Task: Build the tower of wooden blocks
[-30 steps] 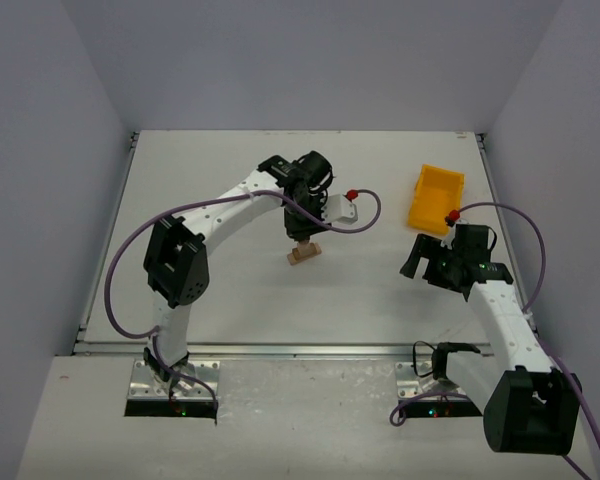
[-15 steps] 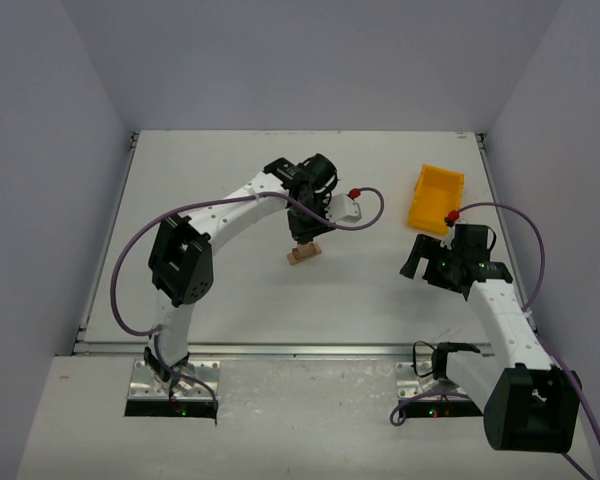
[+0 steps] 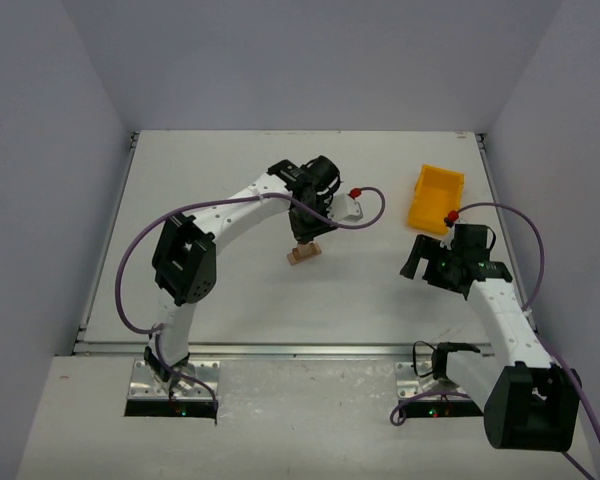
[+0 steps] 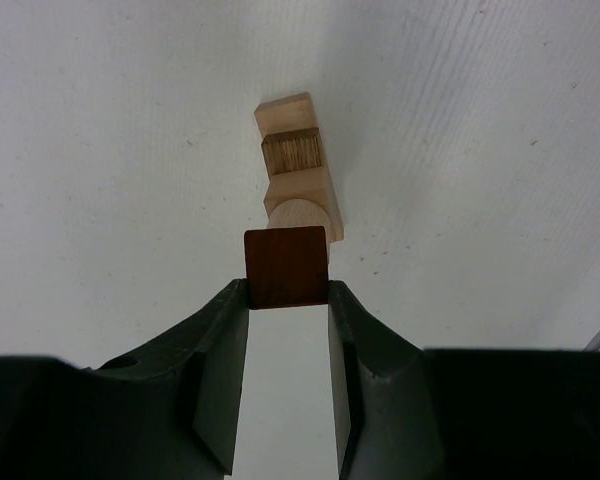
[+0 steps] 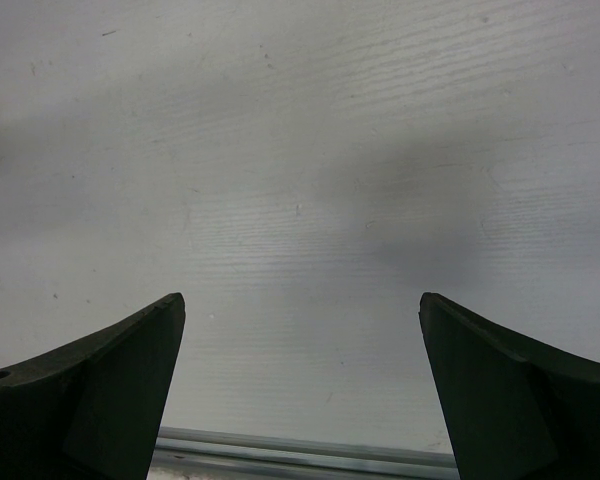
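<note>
The left gripper (image 3: 307, 238) hangs fingers-down over the middle of the tabletop (image 3: 230, 290), its jaws pinched tight on a red-brown block (image 4: 286, 267), one finger pressed flat to each side. Right beneath it sits the tower (image 3: 303, 254), roughly midway between the left and right edges. It is a pale plank (image 4: 284, 110) lying flat, with a darker rough-grained piece (image 4: 292, 152) and a pale rounded block (image 4: 302, 200) on top. From the wrist view the held block hides the near end of the tower, and I can't tell whether it touches the wood below. Off toward the right edge the right gripper (image 3: 418, 260) hovers with its jaws spread wide and nothing between them, only bare tabletop under it. A yellow bin (image 3: 435, 200) sits just beyond it, toward the far right corner
</note>
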Motion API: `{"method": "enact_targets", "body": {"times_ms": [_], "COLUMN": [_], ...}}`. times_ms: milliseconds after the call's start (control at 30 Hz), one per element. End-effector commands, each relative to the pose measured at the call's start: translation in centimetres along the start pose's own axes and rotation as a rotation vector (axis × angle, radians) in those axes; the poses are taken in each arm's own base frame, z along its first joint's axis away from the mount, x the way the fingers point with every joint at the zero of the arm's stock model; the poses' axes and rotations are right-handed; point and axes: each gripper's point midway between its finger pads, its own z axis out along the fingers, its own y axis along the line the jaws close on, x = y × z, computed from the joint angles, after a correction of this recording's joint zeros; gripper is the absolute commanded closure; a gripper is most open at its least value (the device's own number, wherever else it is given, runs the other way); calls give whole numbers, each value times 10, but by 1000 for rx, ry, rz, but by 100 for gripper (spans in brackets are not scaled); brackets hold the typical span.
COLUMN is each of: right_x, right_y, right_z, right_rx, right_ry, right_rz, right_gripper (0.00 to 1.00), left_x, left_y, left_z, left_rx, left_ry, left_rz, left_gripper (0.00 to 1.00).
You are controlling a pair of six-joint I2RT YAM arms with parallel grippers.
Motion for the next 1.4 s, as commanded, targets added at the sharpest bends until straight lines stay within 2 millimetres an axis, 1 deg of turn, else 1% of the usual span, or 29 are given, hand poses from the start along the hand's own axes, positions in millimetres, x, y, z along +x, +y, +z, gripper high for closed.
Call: {"method": "enact_targets", "body": {"times_ms": [0, 100, 400, 467, 767, 933, 967, 1167, 1267, 1367], "right_x": [-17, -17, -16, -16, -17, -16, -17, -17, -17, -17], "right_y": [1, 0, 0, 0, -1, -2, -2, -2, -2, -3], "right_z": [-5, -5, -5, -4, -6, -6, -6, -7, -6, -6], "right_rx": [11, 13, 13, 15, 21, 25, 25, 26, 27, 30], "right_ry": [-45, -44, -42, -40, -47, -45, -46, -51, -48, -46], "right_rz": [-14, -16, -15, -14, -16, -17, -17, -17, -17, -16], "right_gripper": [1, 1, 1, 1, 1, 1, 1, 1, 1, 1], "left_x": [-16, -14, -8, -7, -9, -11, -10, -7, -6, -6], "left_y": [10, 4, 0, 3, 6, 2, 2, 0, -1, 0], "left_z": [-14, -12, -9, -6, -7, -7, -7, -6, -6, -7], "left_rx": [-60, -34, -33, -45, -61, -37, -39, -39, -34, -37], "left_ry": [-52, -47, -26, -22, -29, -35, -33, -22, -20, -18], "left_rz": [-3, 4, 7, 2, -2, 5, 6, 7, 13, 17], "left_gripper": [99, 98, 98, 98, 94, 89, 87, 85, 77, 71]}}
